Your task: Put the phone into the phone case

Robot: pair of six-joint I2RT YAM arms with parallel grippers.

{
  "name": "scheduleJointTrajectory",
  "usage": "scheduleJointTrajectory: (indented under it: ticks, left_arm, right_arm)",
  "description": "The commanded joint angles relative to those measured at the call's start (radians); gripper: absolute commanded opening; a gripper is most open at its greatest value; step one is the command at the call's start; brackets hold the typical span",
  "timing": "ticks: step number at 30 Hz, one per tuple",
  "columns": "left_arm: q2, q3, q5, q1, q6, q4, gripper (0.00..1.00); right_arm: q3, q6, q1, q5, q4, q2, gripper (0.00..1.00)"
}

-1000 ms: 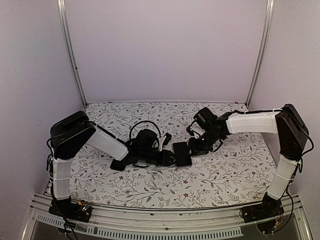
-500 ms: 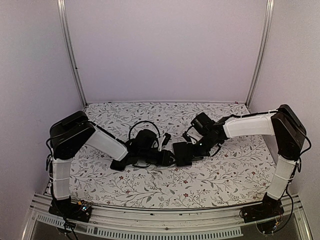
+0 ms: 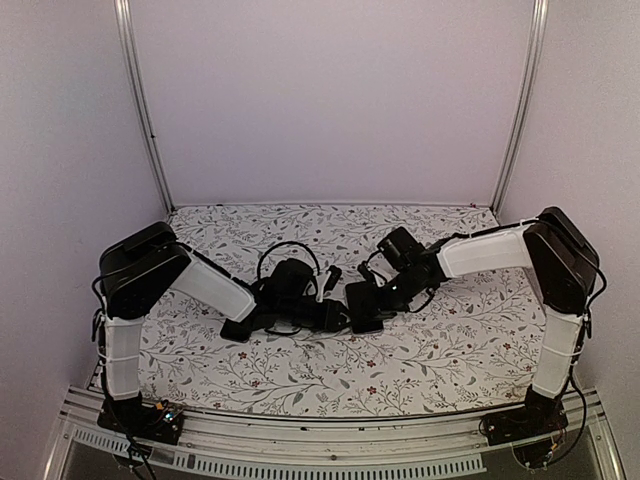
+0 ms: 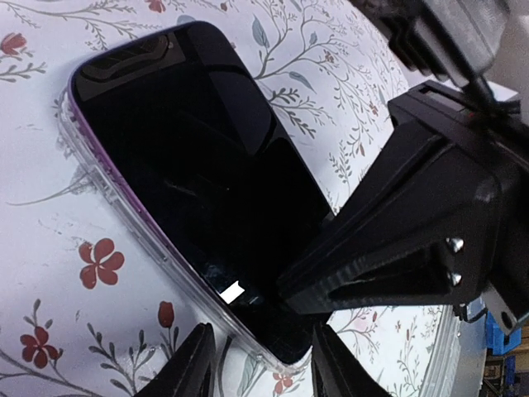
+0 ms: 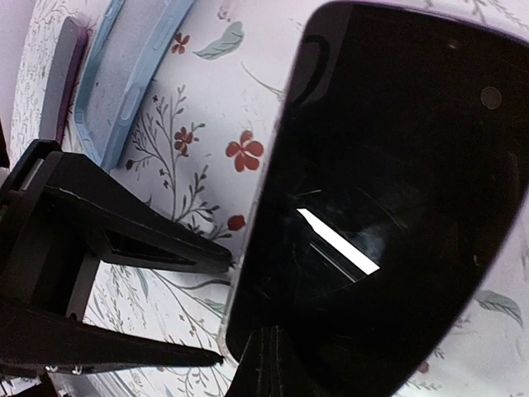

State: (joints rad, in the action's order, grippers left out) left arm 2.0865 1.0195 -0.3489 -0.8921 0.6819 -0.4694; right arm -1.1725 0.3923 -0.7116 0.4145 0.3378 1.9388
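From above, the phone (image 3: 366,308) lies near the middle of the tabletop (image 3: 450,350). The left end effector (image 3: 338,316) is at its left end and the right end effector (image 3: 373,298) is on top of it.

In the left wrist view the phone sits in a clear case (image 4: 124,217). The left fingers (image 4: 192,368) stand apart astride its near end; I cannot tell whether they pinch it. The right end effector, closed together, presses on the screen.

In the right wrist view a blue case (image 5: 124,74) lies apart from the phone.
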Motion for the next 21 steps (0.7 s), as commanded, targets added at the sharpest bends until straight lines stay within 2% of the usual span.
scheduleJointTrajectory:
  ticks: [1, 2, 3, 5, 7, 12, 15, 21]
  left_arm:
    - [-0.016, -0.006, 0.014, -0.01, -0.005, 0.046, 0.41]
    - [-0.015, -0.006, 0.014, -0.01, -0.005, 0.046, 0.41]
    - [-0.014, -0.005, 0.014, -0.01, -0.005, 0.046, 0.41]
    - [-0.012, -0.001, 0.014, -0.011, -0.008, 0.049, 0.42]
    - [-0.011, 0.003, 0.013, -0.012, -0.01, 0.053, 0.43]
    - [-0.007, 0.011, 0.015, -0.014, -0.013, 0.064, 0.44]
    - [-0.004, 0.019, 0.015, -0.016, -0.017, 0.071, 0.44]
    - [0.011, 0.038, 0.013, -0.018, -0.017, 0.092, 0.43]
  right_arm:
    - [-0.016, -0.014, 0.018, -0.127, 0.146, -0.077, 0.0]
    - [-0.024, -0.016, 0.021, -0.146, 0.162, -0.107, 0.0]
    - [-0.021, -0.016, 0.032, -0.159, 0.172, -0.136, 0.06]
    - [0.005, -0.017, 0.06, -0.181, 0.183, -0.16, 0.33]
    - [0.023, -0.019, 0.079, -0.202, 0.191, -0.155, 0.39]
    - [-0.016, -0.049, 0.082, -0.171, 0.195, -0.078, 0.33]
    - [-0.016, -0.05, 0.082, -0.155, 0.178, -0.052, 0.23]
    - [-0.028, -0.054, 0.079, -0.137, 0.169, -0.04, 0.23]
